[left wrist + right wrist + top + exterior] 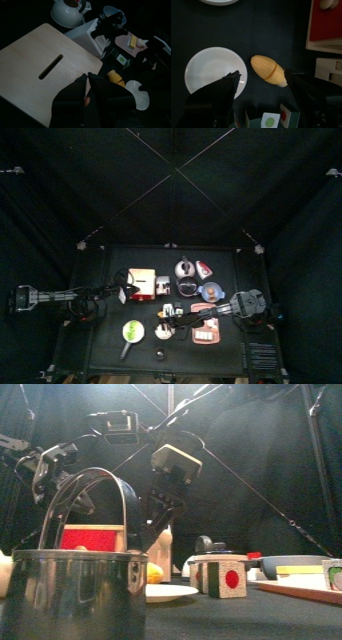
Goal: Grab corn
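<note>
Yellow corn (pixel 268 69) lies beside a white plate (pixel 215 70); right hand (pixel 262 82) spread apart above it

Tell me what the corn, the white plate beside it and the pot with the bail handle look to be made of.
The corn looks like moulded plastic: smooth, matte yellow, with shallow kernel ridges. The white plate is plain and evenly white with a soft sheen, plastic or glazed ceramic; I cannot tell which. The pot looks like polished metal, since its wall and handle give mirror-like reflections.

Corn (pixel 268 69) showing yellow-orange with a pale tip; plate (pixel 215 70) appearing white; table (pixel 271 30) appearing black.
</note>
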